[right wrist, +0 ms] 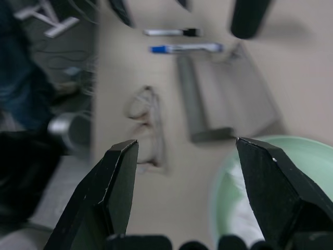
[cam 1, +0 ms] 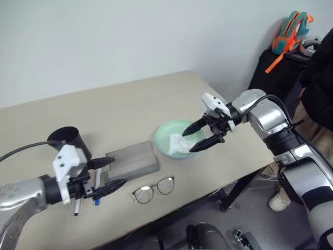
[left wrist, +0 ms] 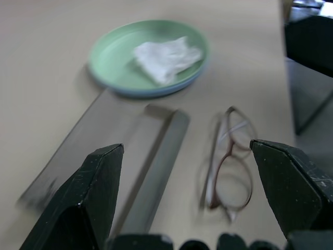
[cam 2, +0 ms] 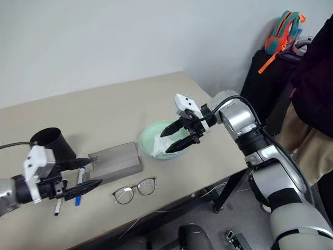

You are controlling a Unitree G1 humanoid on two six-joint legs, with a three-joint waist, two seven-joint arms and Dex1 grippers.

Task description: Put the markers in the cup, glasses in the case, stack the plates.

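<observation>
- I take the grey felt-like rectangular glasses case (cam 1: 132, 161) as my landmark; it lies flat and looks shut, with the black tapered plastic cup (cam 1: 70, 141) upright behind its left end.
- My left gripper (cam 1: 108, 172) hangs just off the case's left end, fingers spread wide and holding nothing.
- The two slim white markers (cam 2: 68, 196), one black-capped and one blue-capped, lie side by side just left of the case; their long axes run toward me, roughly across the case's length.
- The thin dark-framed round-lensed eyeglasses (cam 1: 153, 189) lie in front of the case, near the table edge, long axis parallel to it.
- The pale mint green plate (cam 1: 167, 136), crumpled white tissue (left wrist: 165, 58) inside, sits right of the case on a light blue rim (left wrist: 151, 92).
- My right gripper (cam 1: 204, 136) hovers over that plate, fingers apart and empty.
- I judge the left arm nearer to the markers and the glasses.
</observation>
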